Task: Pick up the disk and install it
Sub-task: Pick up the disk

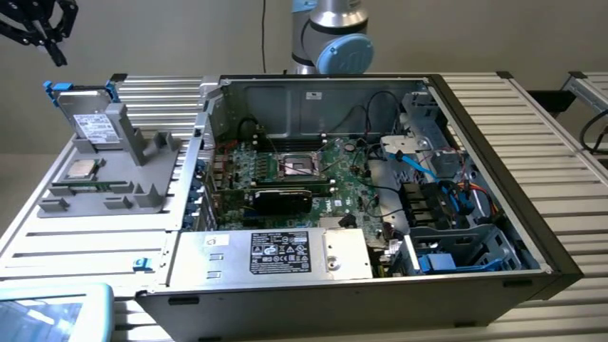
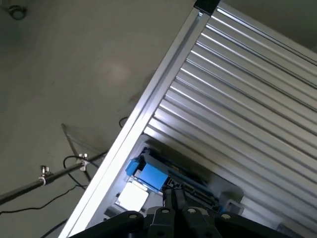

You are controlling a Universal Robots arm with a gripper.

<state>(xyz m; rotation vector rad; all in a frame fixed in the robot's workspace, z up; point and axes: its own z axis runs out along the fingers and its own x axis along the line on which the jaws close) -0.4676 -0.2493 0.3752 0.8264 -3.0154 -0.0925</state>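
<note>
Currently: disk (image 1: pixel 92 122) unpicked, propped on grey stand (image 1: pixel 133 153), ten o'clock from computer case (image 1: pixel 475 100). Tool (image 1: pixel 53 46) clenched, empty, above it. Installation outstanding.

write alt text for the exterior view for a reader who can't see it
A black gripper, shut, hangs above the disk, a silver drive in a blue carrier standing upright in a grey holder on the slatted table at the exterior view's left. Beside it lies an open computer case showing its motherboard.
</note>
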